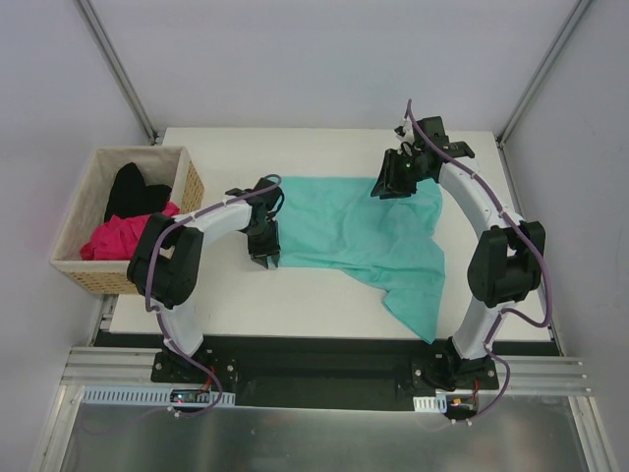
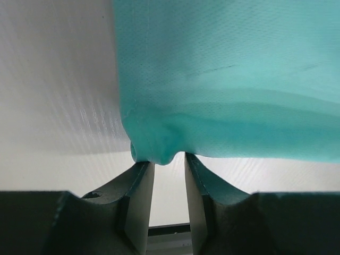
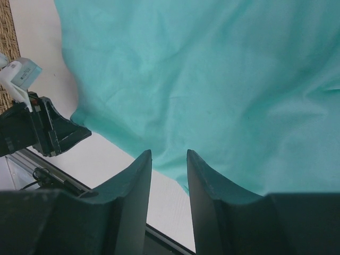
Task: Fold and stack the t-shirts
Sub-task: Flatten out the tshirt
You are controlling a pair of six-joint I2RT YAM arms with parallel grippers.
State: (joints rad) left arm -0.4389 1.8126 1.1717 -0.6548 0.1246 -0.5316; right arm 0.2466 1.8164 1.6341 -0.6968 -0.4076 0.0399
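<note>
**Left gripper** (image 2: 169,158): the fingers (image 2: 139,186) stand apart with a clear gap between them. A bunched bit of hem of the teal shirt (image 2: 228,79) sits right at their tips and touches both. Whether they pinch it cannot be told. In the top view this gripper is at the shirt's 8 o'clock corner.

**Right gripper** (image 3: 167,154): the fingers (image 3: 204,186) are spread with nothing between them. Smooth teal cloth lies below and beyond the tips. In the top view this gripper is over the shirt's 1 o'clock corner. Its wrist view shows the left gripper at 9 o'clock, by the shirt's edge.

**Teal shirt**: it lies on the table (image 1: 295,305), from the middle toward 3 o'clock. It is spread mostly flat with some wrinkles. One part trails toward 5 o'clock and ends about at the table's near edge.

**Basket** (image 1: 138,149): woven, standing at 9 o'clock just beside the table's left edge.

**Black shirt** (image 1: 133,189): crumpled in the basket, on its 12 o'clock side.

**Pink shirt** (image 1: 123,236): crumpled in the basket, on its 6 o'clock side, touching the black shirt.
</note>
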